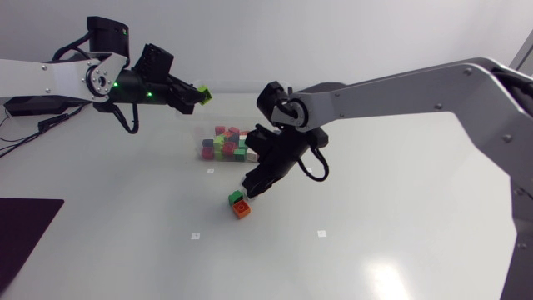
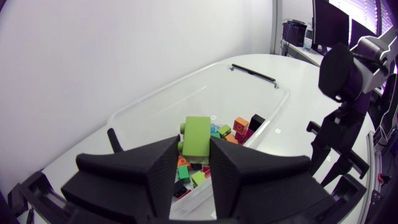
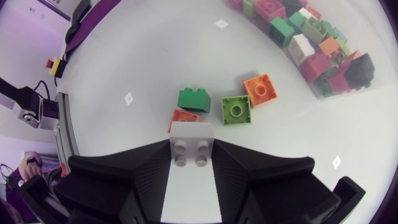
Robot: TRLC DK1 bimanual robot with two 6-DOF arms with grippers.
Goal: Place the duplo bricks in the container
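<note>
My left gripper [image 2: 196, 154] is shut on a light green brick [image 2: 198, 138] and hangs over the clear container [image 2: 186, 78], which holds several coloured bricks [image 1: 225, 143]. My right gripper [image 3: 191, 149] is shut on a white brick [image 3: 191, 143], low over the table. Just ahead of it lie a dark green brick [image 3: 194, 99] partly on an orange brick [image 3: 182, 116], then an upside-down light green brick [image 3: 236, 109] and an upside-down orange brick [image 3: 261, 89]. In the head view the right gripper [image 1: 254, 185] stands beside the green brick [image 1: 237, 197] and the orange brick [image 1: 242, 211].
A black mat [image 1: 25, 237] lies at the table's front left corner. Small white markers [image 1: 321, 232] dot the tabletop. My right arm [image 2: 345, 68] rises beside the container in the left wrist view.
</note>
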